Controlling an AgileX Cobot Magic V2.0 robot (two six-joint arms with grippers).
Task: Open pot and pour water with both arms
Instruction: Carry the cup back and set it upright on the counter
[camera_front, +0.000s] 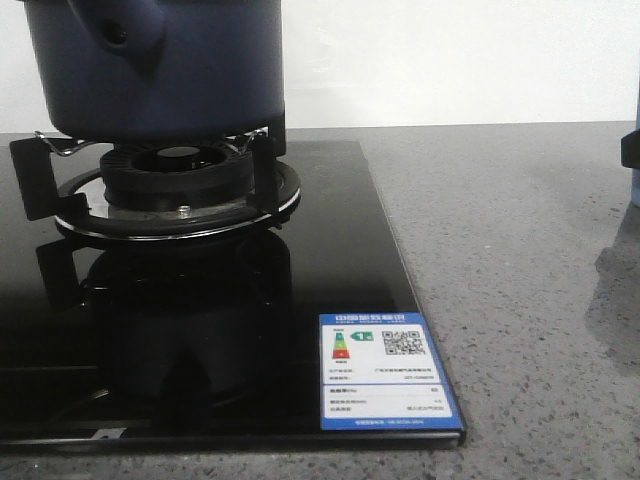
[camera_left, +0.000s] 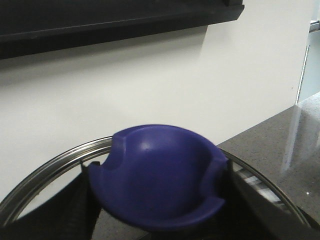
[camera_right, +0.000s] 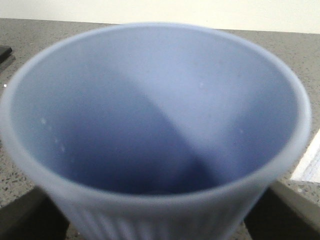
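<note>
The dark navy pot (camera_front: 160, 70) stands on the burner at the far left, its stubby side handle (camera_front: 125, 30) facing me; its top is cut off by the view. In the left wrist view my left gripper (camera_left: 157, 192) is shut on the blue knob (camera_left: 160, 170) of a glass lid with a steel rim (camera_left: 45, 172); wall and counter show through the glass. My right gripper (camera_right: 157, 217) is shut on a pale blue ribbed cup (camera_right: 155, 125), whose inside looks empty. A sliver of the cup (camera_front: 635, 190) shows at the front view's right edge.
The gas burner with its black pot stand (camera_front: 175, 185) sits on a black glass hob (camera_front: 200, 330) carrying an energy label (camera_front: 385, 370). Grey stone counter (camera_front: 520, 300) lies to the right, a white wall behind. A dark shelf (camera_left: 115, 20) hangs above.
</note>
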